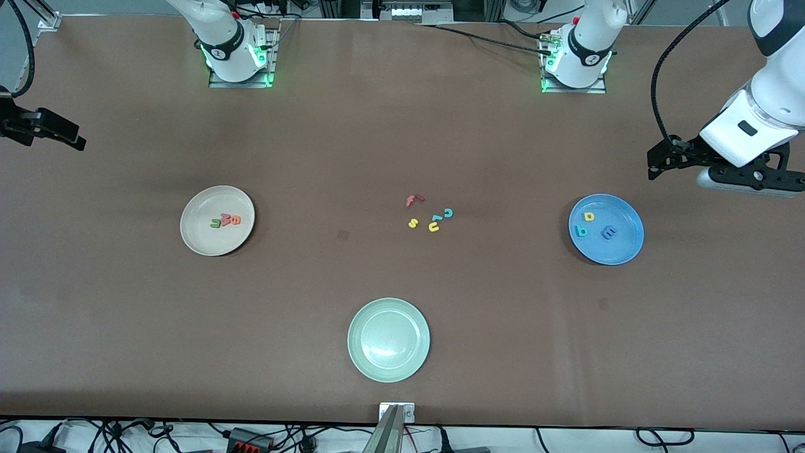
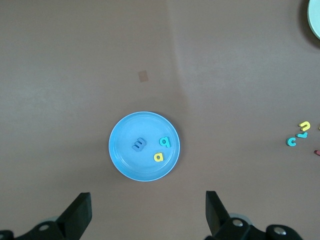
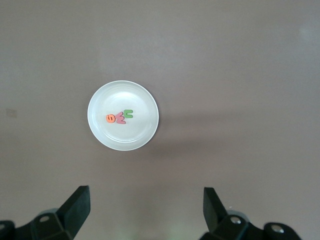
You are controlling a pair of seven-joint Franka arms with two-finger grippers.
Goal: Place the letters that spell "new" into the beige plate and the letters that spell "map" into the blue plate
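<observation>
Right gripper: up in the air at the right arm's end of the table, above bare tabletop near the beige plate; in the right wrist view its fingers stand wide apart with nothing between them.
Beige plate: round, shallow, cream-coloured, toward the right arm's end of the table.
Letters in beige plate: dark green n, pinkish-red w and orange e, three tiny foam pieces lying flat in a tight row near the plate's middle, touching or nearly so.
Pale green plate: round, same shape, nearest the front camera, mid-table.
Loose letters: red f, yellow s, yellow u-shape, teal c and a small teal piece, clustered on the table between the two outer plates.
Blue plate: round, shallow, bright blue, toward the left arm's end of the table.
Letters in blue plate: yellow a, teal p and blue m, lying flat, slightly apart from each other.
Left gripper: in the air over the table just beside the blue plate; its fingers spread wide, empty.
</observation>
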